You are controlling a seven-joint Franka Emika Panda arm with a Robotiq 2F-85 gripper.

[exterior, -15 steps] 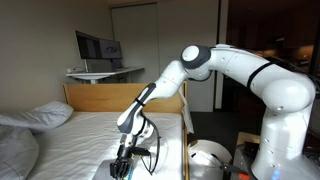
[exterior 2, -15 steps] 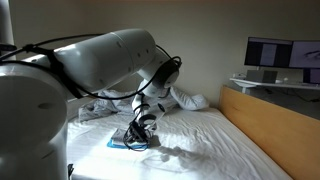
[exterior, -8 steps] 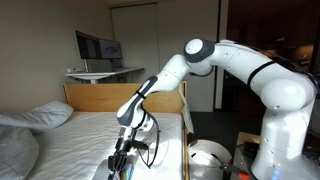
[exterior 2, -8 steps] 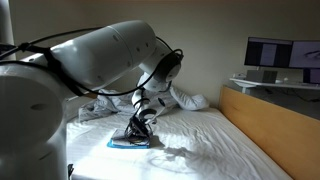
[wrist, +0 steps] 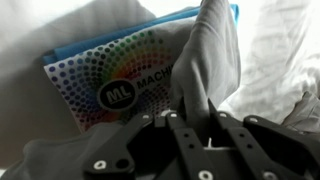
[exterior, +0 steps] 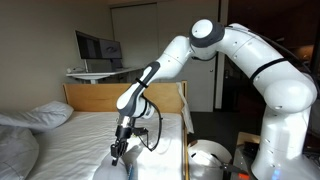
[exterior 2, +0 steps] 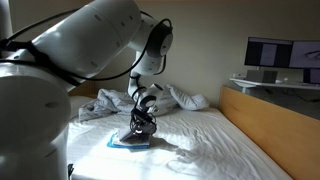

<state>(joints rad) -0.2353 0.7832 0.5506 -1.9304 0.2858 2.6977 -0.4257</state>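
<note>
Fingers point(wrist: 180, 130) are clamped shut, pinching a fold of grey cloth point(wrist: 205, 60). In the wrist view the cloth runs up from the pinch as a taut ridge, and the rest of it is slack around the fingers.

Under the cloth is a book point(wrist: 110, 75), flat on the bed, with a cover of coloured dots, a round "ML" logo and a blue edge. The cloth drapes over one end of it; the rest of the cover is exposed.

In an exterior view the fingers point(exterior 2: 140, 122) point down just above the book point(exterior 2: 130, 143), with cloth hanging between them, near the bed's point(exterior 2: 225, 140) side edge. The cloth's lower end is touching the cover.

The arm point(exterior: 165, 65) reaches in from above and bends down to the mattress.

Further out: a pillow point(exterior: 42, 115), crumpled bedding point(exterior 2: 185, 98) towards the head end, a wooden headboard point(exterior: 100, 95) and a monitor point(exterior: 97, 46) on the desk point(exterior: 100, 72) behind it.
</note>
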